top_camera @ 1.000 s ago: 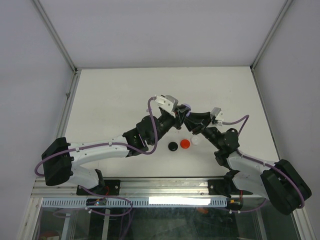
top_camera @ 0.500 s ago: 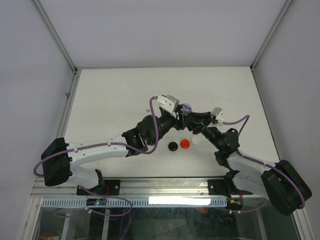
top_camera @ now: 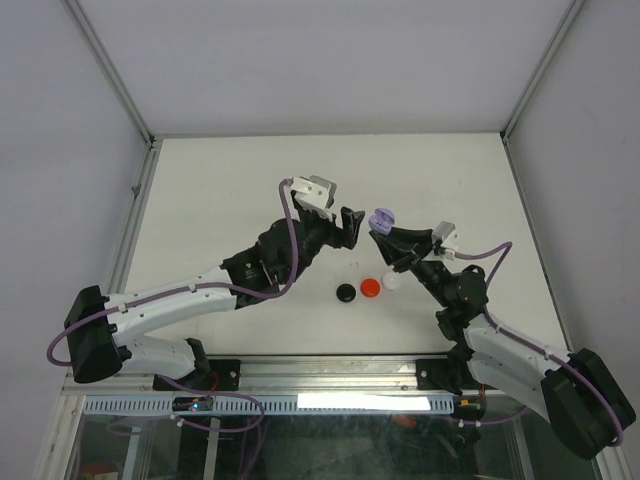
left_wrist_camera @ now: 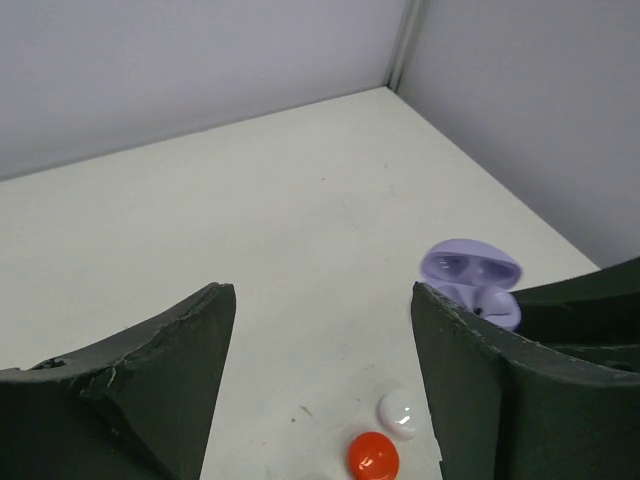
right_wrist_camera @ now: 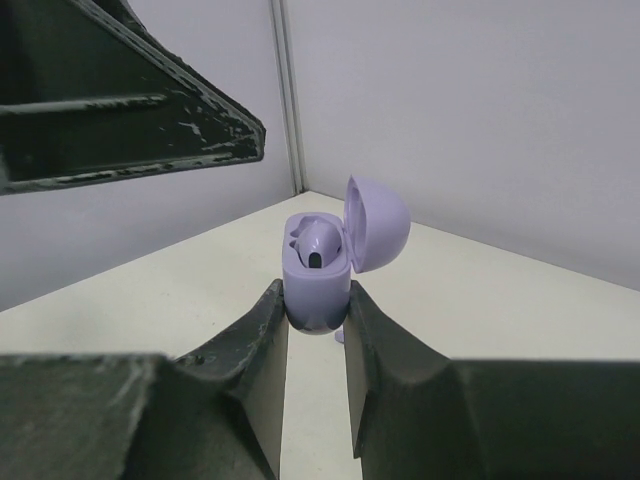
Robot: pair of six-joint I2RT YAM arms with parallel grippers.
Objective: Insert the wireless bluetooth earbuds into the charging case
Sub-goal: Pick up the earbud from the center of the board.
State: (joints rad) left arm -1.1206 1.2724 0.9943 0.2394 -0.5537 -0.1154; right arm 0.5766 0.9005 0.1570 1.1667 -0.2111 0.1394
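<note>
The R arm has the work: the right gripper is pinching the lavender charging case low on its body, 1 finger on each side, and holding it in the air above the table. The case stands upright with its mouth up. Its lid is flipped open and stands on the right in the R wrist view. 1 lavender bud sits in the mouth, stem down by the look of it. I can't tell whether a 2nd bud is in there.

The left gripper is spread wide w/ nothing between its fingers. It hangs just beside the case, at about the same height. From that gripper the case lies to its right and a bit ahead, not touching.

So, as I judge it, any further bud must come down along the case's upright axis. The L arm is the free one for that (the R is busy as a holder).

On the table below, nearer the bases, 3 round pucks lie in a short row btwn the arms: black puck, red puck, white puck. The white one is just beside the R forearm. They're too small to say whether each is shut.

Nothing stands btwn the L fingers and the case mouth. The open lid is the 1 thing an approach from its side would hit.
</note>
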